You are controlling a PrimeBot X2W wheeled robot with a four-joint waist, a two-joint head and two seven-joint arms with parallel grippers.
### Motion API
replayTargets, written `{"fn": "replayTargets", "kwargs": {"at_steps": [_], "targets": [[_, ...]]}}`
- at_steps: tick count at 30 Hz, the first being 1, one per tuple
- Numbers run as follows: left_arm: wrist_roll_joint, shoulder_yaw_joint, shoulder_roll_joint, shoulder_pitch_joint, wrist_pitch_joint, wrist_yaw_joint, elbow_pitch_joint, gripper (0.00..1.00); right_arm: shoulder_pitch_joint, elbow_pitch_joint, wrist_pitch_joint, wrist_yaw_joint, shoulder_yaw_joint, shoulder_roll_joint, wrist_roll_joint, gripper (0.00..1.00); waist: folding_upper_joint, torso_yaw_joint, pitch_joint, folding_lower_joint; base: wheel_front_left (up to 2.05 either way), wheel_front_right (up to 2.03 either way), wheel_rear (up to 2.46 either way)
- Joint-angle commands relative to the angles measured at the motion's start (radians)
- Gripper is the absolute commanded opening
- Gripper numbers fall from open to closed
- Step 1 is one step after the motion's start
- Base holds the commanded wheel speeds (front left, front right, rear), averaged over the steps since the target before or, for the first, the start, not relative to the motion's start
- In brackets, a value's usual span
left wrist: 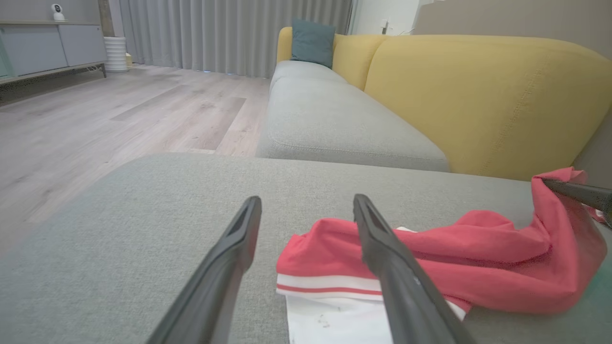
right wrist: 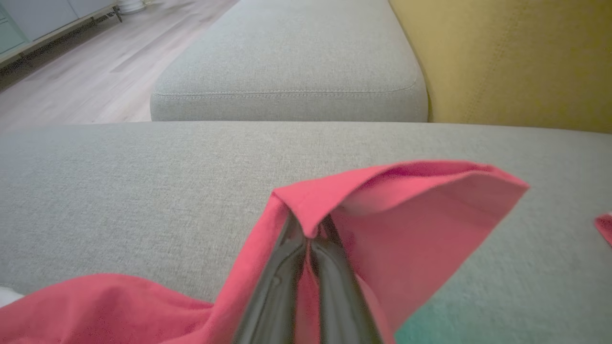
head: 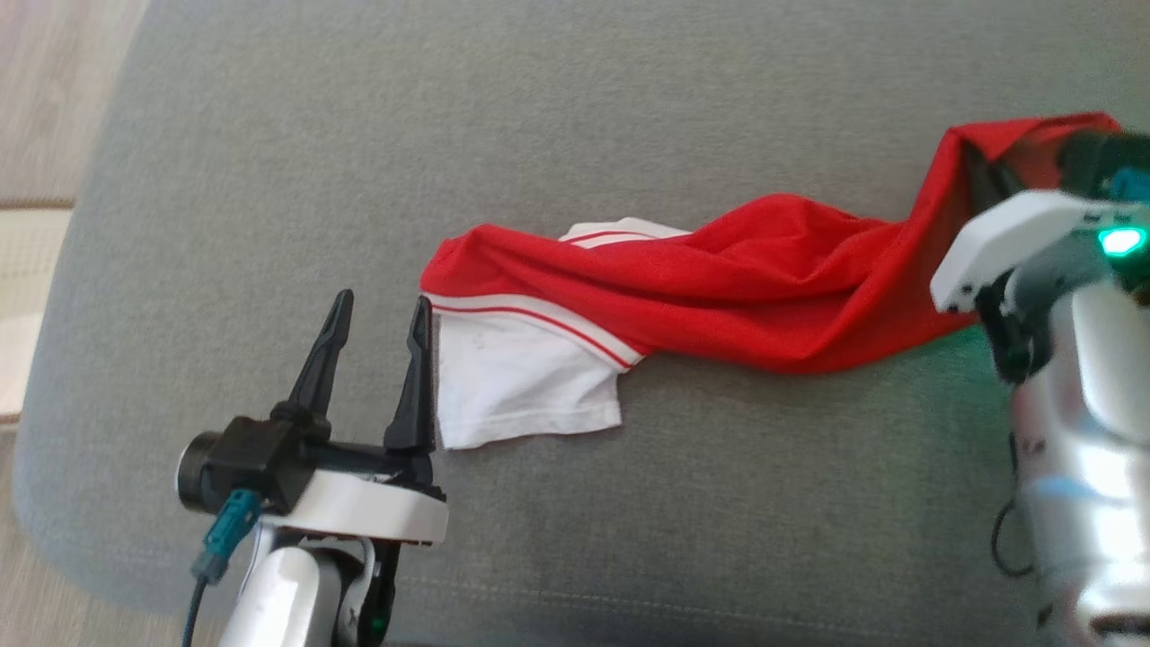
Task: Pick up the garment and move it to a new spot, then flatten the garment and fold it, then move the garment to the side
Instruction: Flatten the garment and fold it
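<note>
Red jersey garment, rumpled, white-sleeved, on grey woven sofa cushion; right claw, tips cloth-covered, pinches it; left claw spread.

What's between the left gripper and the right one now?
Head view: the garment stretches along the cushion, from beside the open left gripper to the right gripper pinching it.

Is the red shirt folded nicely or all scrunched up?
Scrunched up, not folded. The red shirt lies bunched in a long wrinkly strip on the grey cushion, and the right tool pinches one end up.
</note>
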Motion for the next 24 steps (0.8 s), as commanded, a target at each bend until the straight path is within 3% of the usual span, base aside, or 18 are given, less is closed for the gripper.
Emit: {"fn": "replayTargets", "kwargs": {"at_steps": [1,7,9,10,18,24], "targets": [[-0.009,0.022,-0.001,-0.038,-0.012,0.007,-0.039,1.00,-0.063,-0.009,-0.018,-0.001,0.010,-0.013,-0.013,0.00,-0.0001,0.018,0.016,0.0000,0.00,0.00,0.00],[-0.015,0.007,-0.001,-0.054,-0.012,0.009,-0.048,1.00,-0.222,0.186,-0.065,-0.001,-0.048,-0.033,-0.096,0.00,-0.0001,0.049,0.047,0.0000,0.00,0.00,0.00],[-0.018,0.001,-0.001,-0.060,-0.012,0.009,-0.048,1.00,-0.264,0.239,-0.077,-0.001,-0.067,-0.035,-0.123,0.57,-0.0001,0.057,0.056,0.0000,0.00,0.00,0.00],[-0.019,-0.002,-0.001,-0.063,-0.012,0.011,-0.049,1.00,-0.286,0.262,-0.088,-0.001,-0.078,-0.036,-0.132,1.00,-0.0001,0.059,0.062,0.0000,0.00,0.00,0.00],[-0.018,0.005,-0.001,-0.066,-0.012,0.020,-0.040,1.00,-0.382,0.370,-0.221,-0.001,-0.129,-0.010,-0.171,1.00,-0.0001,0.034,0.060,0.0000,0.00,0.00,0.00],[-0.009,0.020,-0.001,-0.055,-0.012,0.020,-0.045,1.00,-0.374,0.391,-0.295,-0.001,-0.114,-0.005,-0.127,1.00,-0.0001,-0.020,0.039,0.0000,0.00,0.00,0.00]]}}
